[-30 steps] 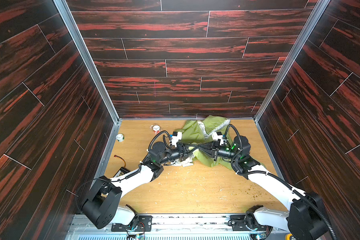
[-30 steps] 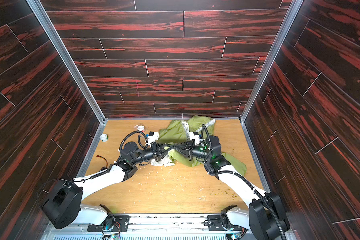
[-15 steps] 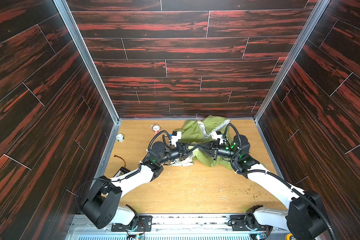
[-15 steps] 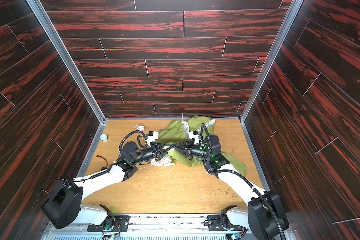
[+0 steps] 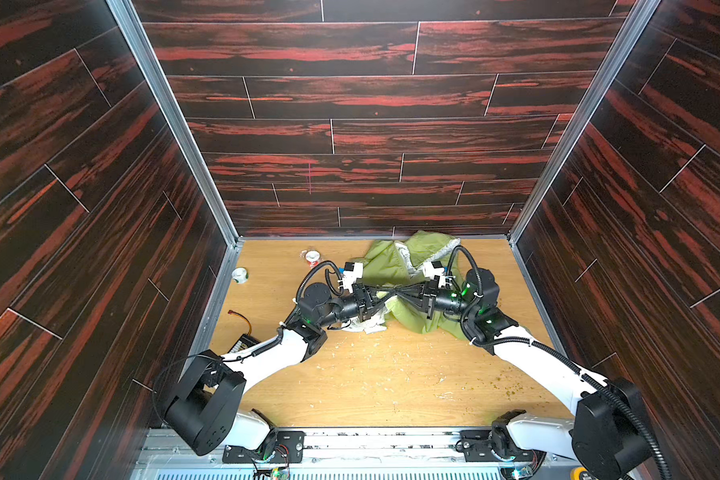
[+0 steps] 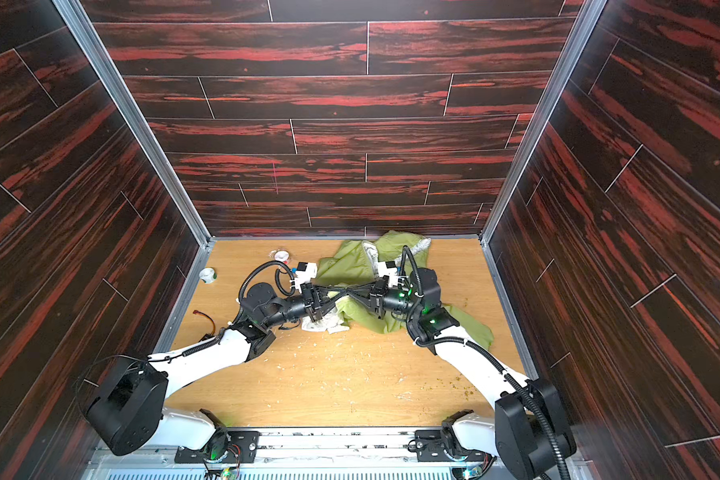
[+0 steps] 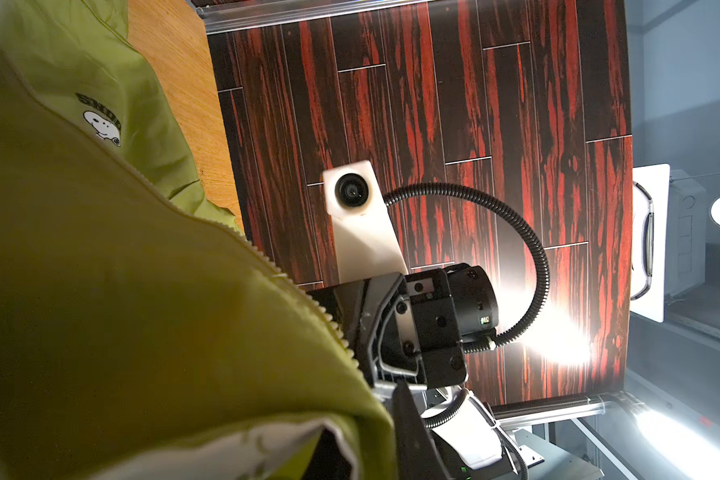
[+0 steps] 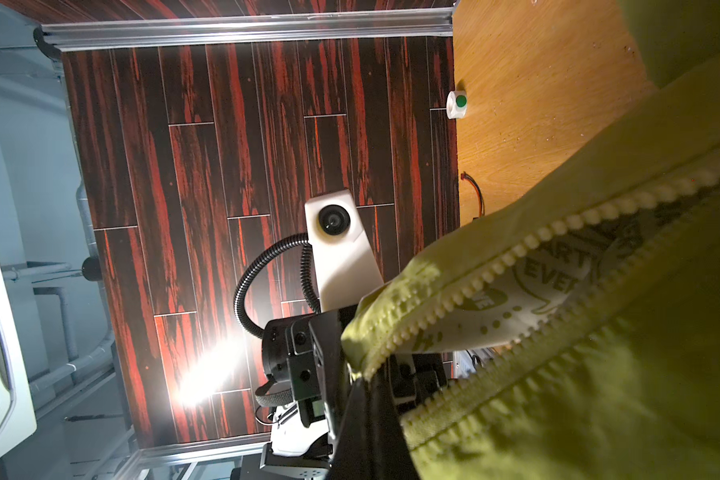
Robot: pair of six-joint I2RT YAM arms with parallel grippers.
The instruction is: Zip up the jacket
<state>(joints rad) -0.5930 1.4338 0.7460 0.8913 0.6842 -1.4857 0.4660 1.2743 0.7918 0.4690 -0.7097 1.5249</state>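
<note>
The jacket (image 5: 408, 259) is lying crumpled toward the far right of the table (image 5: 391, 386), its front edge lifted between the arms. The left gripper (image 5: 381, 297) and right gripper (image 5: 406, 296) are meeting tip to tip, jaws pressed together, each seemingly pinching that edge. The zipper teeth (image 8: 558, 226) are gaping apart over pale lining; closing is judged entirely outstanding.
</note>
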